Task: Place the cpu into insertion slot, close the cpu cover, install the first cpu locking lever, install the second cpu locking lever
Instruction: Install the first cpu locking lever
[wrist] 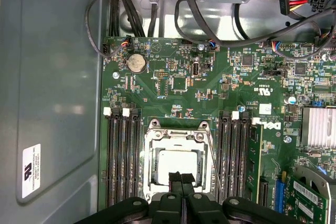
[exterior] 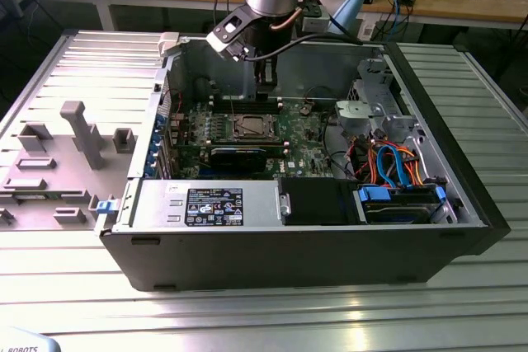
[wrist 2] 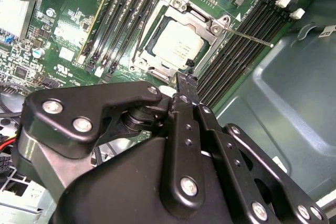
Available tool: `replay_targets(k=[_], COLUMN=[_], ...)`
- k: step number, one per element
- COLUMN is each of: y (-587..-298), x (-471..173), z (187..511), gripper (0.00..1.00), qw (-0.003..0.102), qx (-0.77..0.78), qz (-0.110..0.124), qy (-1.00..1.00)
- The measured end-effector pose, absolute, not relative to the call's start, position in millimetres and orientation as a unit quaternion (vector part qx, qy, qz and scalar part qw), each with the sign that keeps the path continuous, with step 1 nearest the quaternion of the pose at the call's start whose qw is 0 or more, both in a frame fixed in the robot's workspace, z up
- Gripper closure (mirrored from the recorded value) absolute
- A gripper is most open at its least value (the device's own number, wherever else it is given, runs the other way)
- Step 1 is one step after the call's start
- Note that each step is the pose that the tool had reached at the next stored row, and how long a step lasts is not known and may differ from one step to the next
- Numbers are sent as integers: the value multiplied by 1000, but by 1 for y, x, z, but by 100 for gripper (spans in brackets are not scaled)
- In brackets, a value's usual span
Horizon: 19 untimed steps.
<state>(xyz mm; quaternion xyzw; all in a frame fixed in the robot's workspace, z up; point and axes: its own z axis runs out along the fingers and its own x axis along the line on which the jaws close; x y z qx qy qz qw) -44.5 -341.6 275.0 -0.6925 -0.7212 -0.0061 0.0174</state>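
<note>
Cpu [wrist 2: 177,45] is lying flat in the slot [exterior: 250,127] near the middle of the green board [wrist: 173,85], between two banks of memory slots [wrist: 122,156]. It is being shown as a small square chip with a dull pale-silver top, framed by the cover [wrist: 176,136], which appears to be lying down over it. The gripper [wrist: 181,178] is being held with its fingers pressed together and nothing gripped, its tip hovering at the socket's edge in both wrist views. Judged step: a locking lever [wrist 2: 251,37] — a thin wire rod is standing out from one corner of the socket. The rod is best pushed near its free end, slowly — the closed tip being kept off the chip top and the memory slots.
</note>
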Motion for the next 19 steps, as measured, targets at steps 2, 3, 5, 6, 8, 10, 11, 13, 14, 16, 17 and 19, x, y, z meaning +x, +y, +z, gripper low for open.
replay_targets(k=[2,3,5,6,8,10,11,13,14,16,17,19], y=[-342,-342,-342,-342,-342,-342,-342,-342,-342,-342,-342,-342], x=[-45,-44,-44,-45,-45,-44,-45,-45,-45,-45,-45,-45], z=[275,275,275,275,275,275,275,275,275,275,275,274], gripper=[89,89,89,89,89,89,89,89,89,89,89,89], qw=[17,17,17,17,17,17,18,18,18,18,18,18], qx=[-693,-693,-692,-691,-680,-663,-656,-642,-635,-613,-605,-589], qz=[-6,-6,-6,-6,-6,-5,-5,-5,-5,-4,-4,-4], qy=[-721,-721,-721,-723,-733,-748,-755,-766,-772,-790,-796,-808])
